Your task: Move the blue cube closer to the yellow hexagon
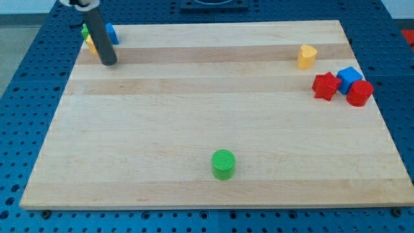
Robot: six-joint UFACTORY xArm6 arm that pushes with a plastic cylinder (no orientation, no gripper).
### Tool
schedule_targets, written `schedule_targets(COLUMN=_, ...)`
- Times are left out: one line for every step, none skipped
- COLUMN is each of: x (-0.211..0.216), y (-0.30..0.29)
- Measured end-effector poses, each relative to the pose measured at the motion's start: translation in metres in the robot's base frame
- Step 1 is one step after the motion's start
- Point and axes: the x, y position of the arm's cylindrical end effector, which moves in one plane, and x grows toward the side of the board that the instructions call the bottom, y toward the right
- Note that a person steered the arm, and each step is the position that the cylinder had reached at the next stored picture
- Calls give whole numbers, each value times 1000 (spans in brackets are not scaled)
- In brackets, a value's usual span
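- My tip sits at the view's top left, just below the blue triangle
- Yellow hexagon beside it, half hidden behind rod
- No claw fitted; grip state not applicable
- Judged not yet done

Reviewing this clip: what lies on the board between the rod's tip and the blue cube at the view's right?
In the camera view, the stretch from my tip to the blue cube is bare wood, except the yellow block just above that line and a red block touching the cube.

Single high oblique view over board
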Motion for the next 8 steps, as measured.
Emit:
schedule_targets(x=18, y=34)
schedule_targets(x=25, y=36)
schedule_targets(x=78, y=80)
schedule_targets(x=120, y=132)
schedule_targets(x=163, y=201)
schedule_targets(x=203, y=271)
schedule_targets(x=215, y=355)
schedule_targets(x=207, y=445)
